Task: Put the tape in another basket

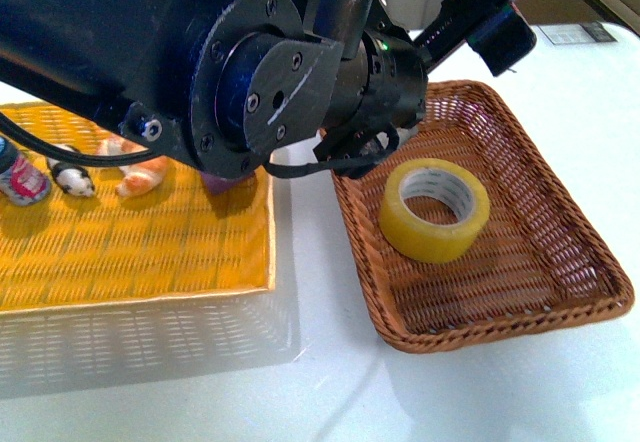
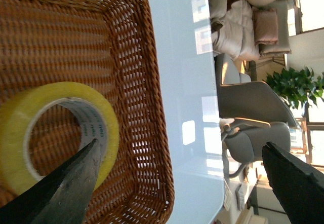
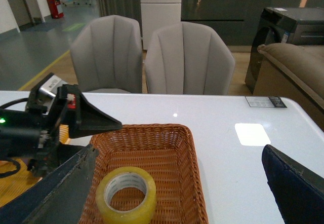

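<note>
Tape (image 1: 421, 234) — lying flat, hole up, in the basket (image 1: 500, 338) near its left rim, on the white bench (image 1: 330, 392); left claw (image 2: 179, 148) spread wide over the basket, right claw (image 3: 179, 153) spread too — both empty.

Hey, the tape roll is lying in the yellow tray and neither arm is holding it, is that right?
Not quite. The tape lies in the brown wicker basket, not in the yellow tray; the front view shows this plainly. The rest stands: neither arm is holding it.
</note>
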